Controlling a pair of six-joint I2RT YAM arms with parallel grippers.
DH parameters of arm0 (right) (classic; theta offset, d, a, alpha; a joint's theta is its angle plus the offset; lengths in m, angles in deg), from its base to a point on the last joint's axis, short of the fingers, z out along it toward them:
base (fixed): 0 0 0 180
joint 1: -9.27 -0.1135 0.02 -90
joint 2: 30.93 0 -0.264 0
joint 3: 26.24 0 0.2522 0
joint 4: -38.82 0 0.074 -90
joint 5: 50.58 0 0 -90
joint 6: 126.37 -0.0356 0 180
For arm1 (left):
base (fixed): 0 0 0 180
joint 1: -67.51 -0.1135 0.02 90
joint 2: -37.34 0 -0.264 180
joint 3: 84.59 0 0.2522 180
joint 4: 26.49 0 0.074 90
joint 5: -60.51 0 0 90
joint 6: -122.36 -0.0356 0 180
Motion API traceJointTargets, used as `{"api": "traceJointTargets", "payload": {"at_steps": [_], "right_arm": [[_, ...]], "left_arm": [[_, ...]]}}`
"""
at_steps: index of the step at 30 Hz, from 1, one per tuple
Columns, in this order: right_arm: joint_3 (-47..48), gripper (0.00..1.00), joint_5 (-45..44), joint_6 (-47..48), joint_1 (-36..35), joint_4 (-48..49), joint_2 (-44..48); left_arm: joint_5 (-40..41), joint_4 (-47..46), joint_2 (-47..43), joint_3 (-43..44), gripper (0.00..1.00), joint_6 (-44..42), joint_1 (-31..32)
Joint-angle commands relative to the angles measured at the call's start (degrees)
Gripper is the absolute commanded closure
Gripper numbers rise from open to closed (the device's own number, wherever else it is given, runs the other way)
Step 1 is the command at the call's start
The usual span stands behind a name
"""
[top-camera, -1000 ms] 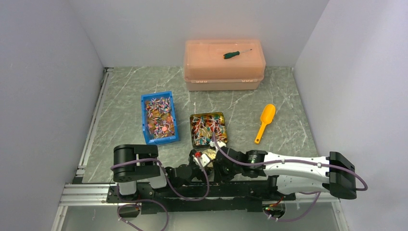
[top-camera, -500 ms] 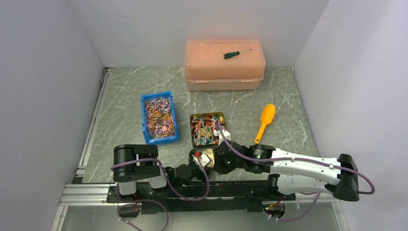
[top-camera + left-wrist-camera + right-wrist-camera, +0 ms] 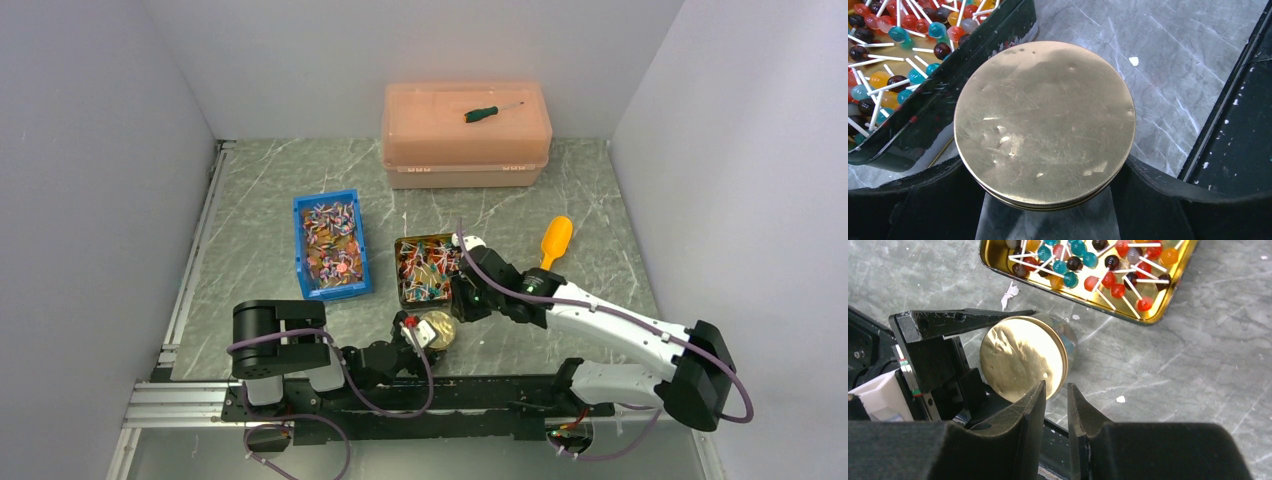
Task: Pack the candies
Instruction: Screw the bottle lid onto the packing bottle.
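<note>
Gripping a clear jar with a round gold lid from both sides, the left gripper has its jaws spread wide and clamped on the jar's sides below the lid, just off the near edge of the gold tin. Most of the jar under the lid is hard to make out. The right wrist view shows a hint of its clear side behind the lid, but the lid hides the rest.

The candies lie in the gold tin as small coloured balls on white sticks. Both wrist views cut the tin off at the frame edge, so only part of the heap shows. More candies fill a blue bin left of the tin, too small there to tell one from another.

The right gripper hangs over the table on the near side of the tin, close to the lid. Its jaws stand only a narrow slit apart, with nothing between them. From above, the right arm covers the tin's right edge and hides the handle of the orange scoop, which lies right of the tin.

Well behind the tin stands an orange box with a green-handled screwdriver on top.
</note>
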Motion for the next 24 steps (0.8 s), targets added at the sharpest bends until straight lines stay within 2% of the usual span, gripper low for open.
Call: {"api": "traceJointTargets", "payload": {"at_steps": [1, 11, 24], "right_arm": [[2.41, 0.74, 6.12, 4.82, 2.12, 5.51, -2.28], [1.05, 0.76, 10.54, 6.37, 4.24, 10.12, -7.46], [-0.99, 0.77, 10.82, 6.36, 5.43, 12.26, -10.22]], "left_arm": [[-2.26, -1.53, -2.38, -0.39, 0.83, -1.1, -0.02], [-3.08, -0.82, -2.81, -0.39, 0.84, -1.07, -0.05], [-3.99, -0.38, -3.18, -0.13, 0.85, -1.11, -0.05]]}}
